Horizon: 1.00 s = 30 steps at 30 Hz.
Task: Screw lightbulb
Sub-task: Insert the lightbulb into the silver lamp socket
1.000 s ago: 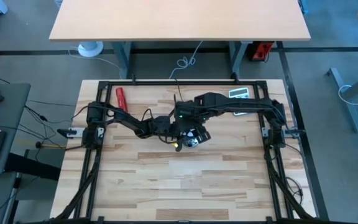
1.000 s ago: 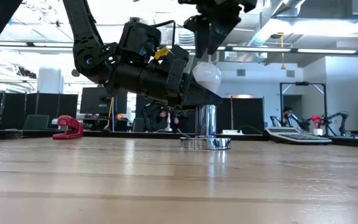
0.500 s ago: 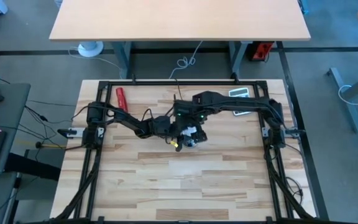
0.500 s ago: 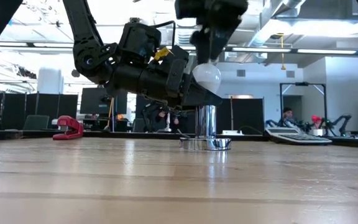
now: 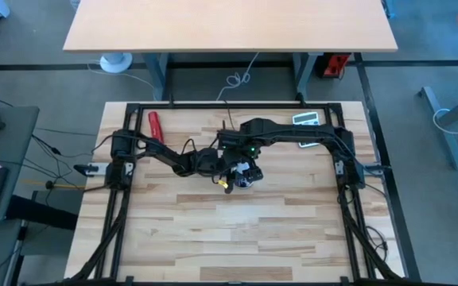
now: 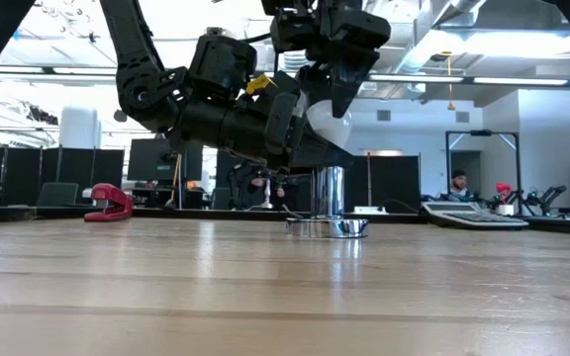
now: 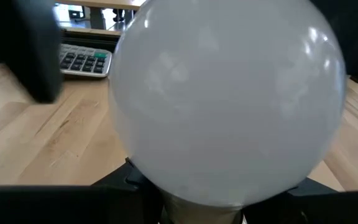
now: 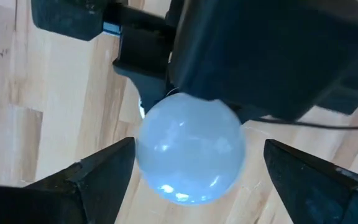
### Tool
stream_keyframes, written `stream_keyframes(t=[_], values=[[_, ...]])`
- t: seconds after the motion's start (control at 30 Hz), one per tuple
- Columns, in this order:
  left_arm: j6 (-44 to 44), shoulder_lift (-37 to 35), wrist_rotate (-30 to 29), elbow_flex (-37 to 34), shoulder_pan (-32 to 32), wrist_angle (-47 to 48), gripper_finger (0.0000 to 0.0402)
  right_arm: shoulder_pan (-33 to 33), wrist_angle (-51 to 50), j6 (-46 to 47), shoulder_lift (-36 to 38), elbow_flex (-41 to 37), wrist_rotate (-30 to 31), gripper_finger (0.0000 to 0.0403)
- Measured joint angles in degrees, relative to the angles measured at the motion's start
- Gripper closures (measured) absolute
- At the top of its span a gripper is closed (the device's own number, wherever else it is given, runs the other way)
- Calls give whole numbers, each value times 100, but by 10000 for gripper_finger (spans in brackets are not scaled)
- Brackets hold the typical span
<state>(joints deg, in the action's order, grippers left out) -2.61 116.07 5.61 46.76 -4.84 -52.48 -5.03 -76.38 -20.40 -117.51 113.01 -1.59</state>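
The white lightbulb (image 6: 331,121) hangs above the shiny metal socket (image 6: 331,225), which stands on its round foot on the table. My left gripper (image 6: 310,148) reaches in from the table's left and is shut on the bulb, whose globe (image 7: 229,99) fills the left wrist view. My right gripper (image 8: 197,149) comes down from above and is open. Its fingers (image 8: 98,171) stand on either side of the globe (image 8: 188,146). Whether they touch it, I cannot tell. In the high view both grippers meet at the table's middle (image 5: 241,168). My left gripper pinches the bulb's pale screw base (image 7: 197,211) between its two fingers. The fingers come from the table's left, slanting a little downward. The bulb is lifted clear above the socket, with its globe pointing away from the gripper toward the table's right and tilted upward.
A red stapler (image 5: 156,125) lies at the far left of the table and a calculator (image 5: 305,119) at the far right. A black frame (image 5: 133,107) runs around the table's edges. The near half of the wooden table (image 5: 237,238) holds nothing.
My right gripper has come down from above the bulb and shifted a little toward the table's left, so its fingers now stand beside the globe. The bulb and my left gripper have kept still.
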Motion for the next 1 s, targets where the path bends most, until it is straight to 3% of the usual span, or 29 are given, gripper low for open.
stream_keyframes(t=[0.33,0.53,1.0], values=[[13,0,4,2,7,23,247,-107,102,720,36,-458,-246,120],[37,0,11,0,7,34,247,-119,379,1378,68,-513,-313,125],[6,-2,-15,0,7,36,247,-35,453,4462,74,-516,-209,127]])
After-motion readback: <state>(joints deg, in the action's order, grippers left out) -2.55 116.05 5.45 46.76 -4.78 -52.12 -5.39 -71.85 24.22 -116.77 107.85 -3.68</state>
